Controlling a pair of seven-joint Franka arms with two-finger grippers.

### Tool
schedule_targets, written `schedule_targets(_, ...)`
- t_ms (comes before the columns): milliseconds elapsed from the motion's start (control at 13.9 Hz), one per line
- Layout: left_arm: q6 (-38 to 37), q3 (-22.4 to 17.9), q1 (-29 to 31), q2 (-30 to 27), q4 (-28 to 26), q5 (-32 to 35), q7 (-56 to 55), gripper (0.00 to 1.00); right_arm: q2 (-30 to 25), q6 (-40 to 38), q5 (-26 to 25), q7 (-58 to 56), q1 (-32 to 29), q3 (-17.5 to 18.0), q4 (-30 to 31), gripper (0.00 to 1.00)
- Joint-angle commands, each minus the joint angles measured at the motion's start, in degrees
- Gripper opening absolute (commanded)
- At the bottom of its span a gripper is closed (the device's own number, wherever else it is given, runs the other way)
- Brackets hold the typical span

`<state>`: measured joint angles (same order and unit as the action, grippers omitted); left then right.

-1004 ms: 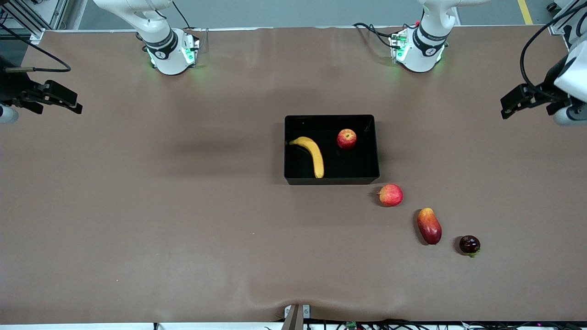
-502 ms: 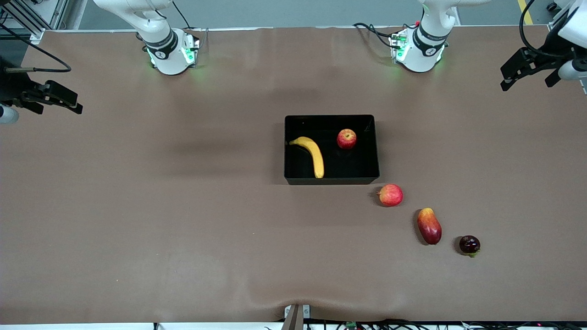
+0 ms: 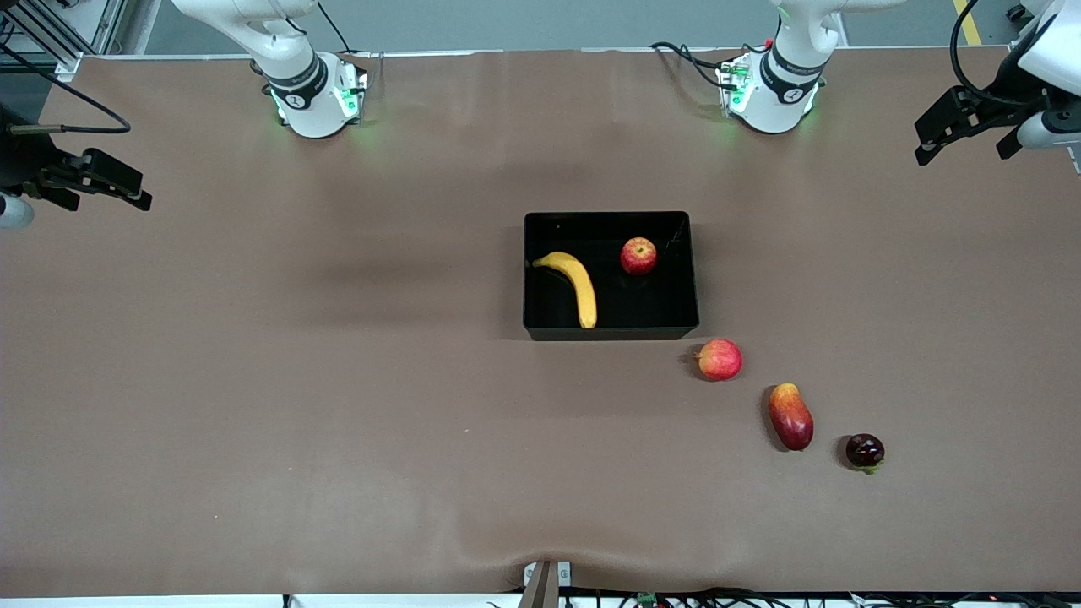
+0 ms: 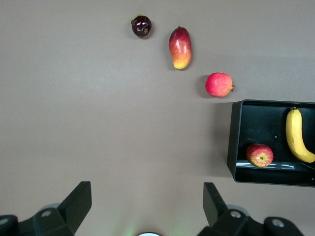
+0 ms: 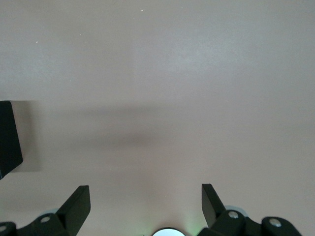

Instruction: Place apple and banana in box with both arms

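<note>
The black box sits mid-table. Inside it lie the yellow banana and the deep-red apple, apart from each other. The left wrist view shows the same box with the apple and banana in it. My left gripper hangs open and empty over the left arm's end of the table, its jaws wide. My right gripper waits open and empty over the right arm's end, where only a corner of the box shows.
Three other fruits lie in a row on the brown table, nearer the front camera than the box and toward the left arm's end: a pale pink-red round fruit, an oblong red-orange fruit and a small dark fruit.
My left gripper has drawn back over the table's corner at the left arm's end, toward the robots' bases. The right arm and the fruits have not moved.
</note>
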<state>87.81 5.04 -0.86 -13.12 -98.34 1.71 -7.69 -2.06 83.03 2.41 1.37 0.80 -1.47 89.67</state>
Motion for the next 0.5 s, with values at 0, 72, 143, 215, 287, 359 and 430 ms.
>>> schedule_targets(0, -2.2, -0.38, -0.19, 1.69, 2.97, -1.45, 0.66, 1.0, -0.4, 0.47, 0.93, -0.75, -0.36, -0.03, 0.41, 1.0)
schedule_targets(72, -2.2, -0.38, -0.1, 1.78, 3.07, -1.45, 0.66, 1.0, -0.4, 0.47, 0.93, -0.75, -0.36, -0.03, 0.5, 1.0)
schedule_targets(143, -2.2, -0.38, -0.1, 1.96, 3.07, -1.45, 0.58, 1.0, -0.4, 0.47, 0.93, -0.75, -0.36, -0.03, 0.5, 1.0)
schedule_targets(215, -2.2, -0.38, -0.1, 1.96, 3.07, -1.45, 0.57, 1.0, -0.4, 0.47, 0.93, -0.75, -0.36, -0.03, 0.5, 1.0)
schedule_targets(287, -2.2, -0.38, -0.1, 2.05, 3.07, -1.45, 0.31, 1.0, -0.32, 0.47, 0.93, -0.75, -0.36, -0.03, 0.41, 1.0)
schedule_targets(359, -2.29, -0.38, -0.1, 2.05, 3.07, -1.45, 0.22, 1.0, -0.31, 0.47, 0.93, -0.75, -0.36, -0.03, 0.41, 1.0)
schedule_targets(430, -2.29, -0.38, -0.1, 2.05, 3.07, -1.45, -0.21, 1.0, -0.31, 0.47, 0.93, -0.75, -0.36, -0.03, 0.41, 1.0)
